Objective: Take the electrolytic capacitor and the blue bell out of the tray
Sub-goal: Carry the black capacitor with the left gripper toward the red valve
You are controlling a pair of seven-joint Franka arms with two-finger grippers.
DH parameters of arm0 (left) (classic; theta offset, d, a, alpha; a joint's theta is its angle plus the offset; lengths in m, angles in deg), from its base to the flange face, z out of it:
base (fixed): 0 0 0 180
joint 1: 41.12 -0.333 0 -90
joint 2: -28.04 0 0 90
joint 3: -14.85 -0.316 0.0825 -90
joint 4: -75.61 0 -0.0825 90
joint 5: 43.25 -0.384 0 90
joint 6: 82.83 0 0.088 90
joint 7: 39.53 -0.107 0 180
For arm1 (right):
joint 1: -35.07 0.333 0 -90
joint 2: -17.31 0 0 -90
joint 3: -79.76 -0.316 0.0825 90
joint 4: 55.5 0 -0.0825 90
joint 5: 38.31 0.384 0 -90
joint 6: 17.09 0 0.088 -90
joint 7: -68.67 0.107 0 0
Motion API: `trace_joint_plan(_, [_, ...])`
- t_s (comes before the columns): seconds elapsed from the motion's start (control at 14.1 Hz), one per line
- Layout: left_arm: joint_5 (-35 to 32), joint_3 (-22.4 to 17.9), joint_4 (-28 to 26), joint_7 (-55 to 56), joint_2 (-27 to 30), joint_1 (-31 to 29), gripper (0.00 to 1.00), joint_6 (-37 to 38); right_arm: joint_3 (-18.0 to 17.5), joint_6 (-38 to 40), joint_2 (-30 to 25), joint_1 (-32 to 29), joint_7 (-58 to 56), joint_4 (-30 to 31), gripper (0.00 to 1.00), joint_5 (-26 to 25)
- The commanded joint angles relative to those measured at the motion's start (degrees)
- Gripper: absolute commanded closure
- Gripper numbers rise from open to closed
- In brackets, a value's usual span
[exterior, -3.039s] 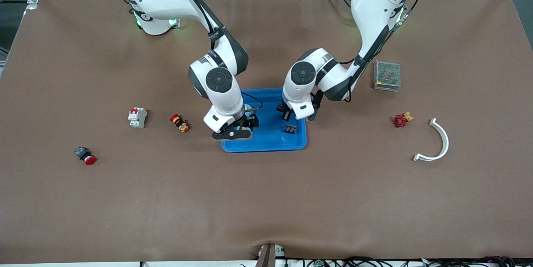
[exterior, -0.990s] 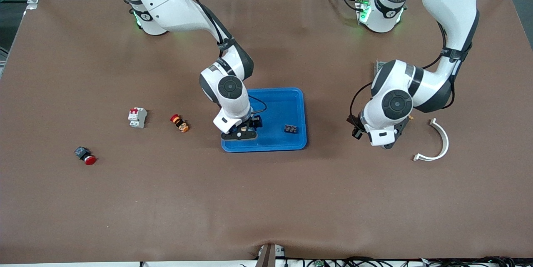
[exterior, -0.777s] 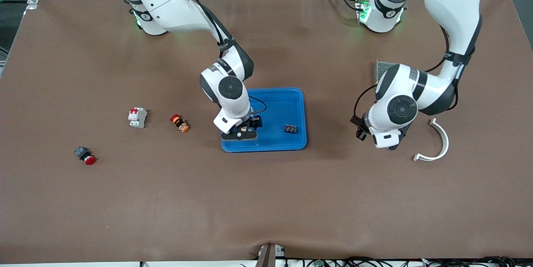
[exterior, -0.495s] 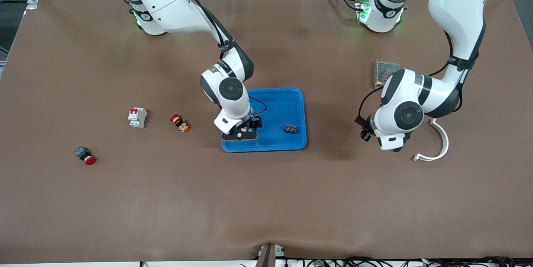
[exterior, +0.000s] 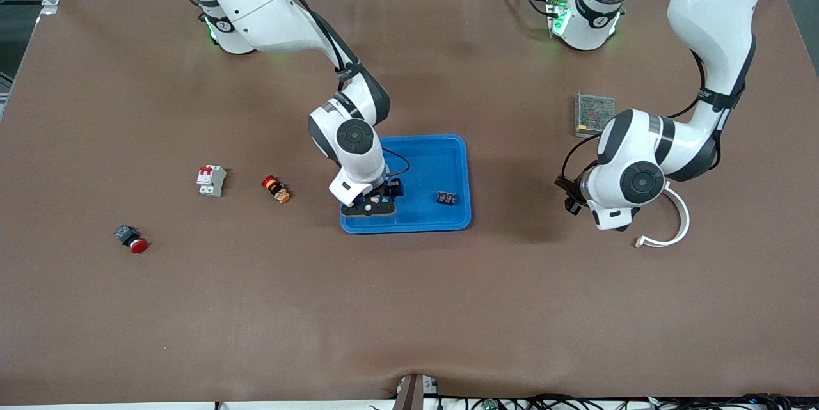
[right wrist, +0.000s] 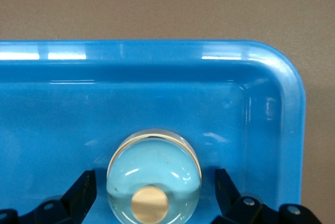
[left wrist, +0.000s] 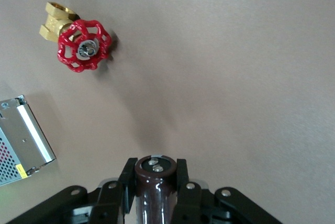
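My right gripper (exterior: 368, 205) is low in the blue tray (exterior: 441, 154), near the corner closest to the front camera at the right arm's end. In the right wrist view its fingers (right wrist: 84, 187) stand open on either side of the shiny domed bell (right wrist: 154, 166), which rests on the tray floor (right wrist: 63, 109) with a gap on each side. My left gripper (exterior: 611, 224) is over the bare table, off the tray toward the left arm's end. In the left wrist view it (left wrist: 154, 169) is shut on a dark brown cylindrical capacitor (left wrist: 154, 192).
A small black part (exterior: 446, 197) lies in the tray. A red-handled brass valve (left wrist: 81, 46), a metal mesh box (exterior: 594, 112) and a white curved piece (exterior: 678, 218) lie near the left gripper. A breaker (exterior: 211, 180) and two red buttons (exterior: 276, 189) (exterior: 131, 238) lie toward the right arm's end.
The left arm has swung away from the tray toward its own end of the table, carrying the capacitor. The right gripper has come down low in the tray at the bell.
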State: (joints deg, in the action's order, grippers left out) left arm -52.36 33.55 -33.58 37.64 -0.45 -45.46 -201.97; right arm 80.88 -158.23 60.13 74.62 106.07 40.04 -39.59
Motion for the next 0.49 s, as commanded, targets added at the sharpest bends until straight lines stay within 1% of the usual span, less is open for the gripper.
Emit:
trace_joint_plan(0.0, [-0.12, 0.46, -3.04, -1.05, 2.21, -1.11, 1.00, 0.05, 0.28, -0.37, 0.43, 0.61, 1.27, -0.53, 0.06, -0.92])
trace_joint_plan(0.21, [-0.12, 0.46, -6.64, -1.05, 4.05, -1.55, 1.00, -1.35, 0.28, -0.37, 0.43, 0.61, 1.27, -0.62, 0.33, -0.92])
trace_joint_plan(0.35, [-0.38, 0.46, -9.27, -1.05, 4.41, -3.03, 1.00, -3.01, 0.28, -0.37, 0.43, 0.61, 1.27, -0.62, 0.48, -0.92])
trace_joint_plan(0.42, [-0.73, 0.46, -11.29, -1.31, 5.28, -3.39, 1.00, -5.20, 0.28, -0.37, 0.43, 0.61, 1.27, -0.71, 0.50, -0.92])
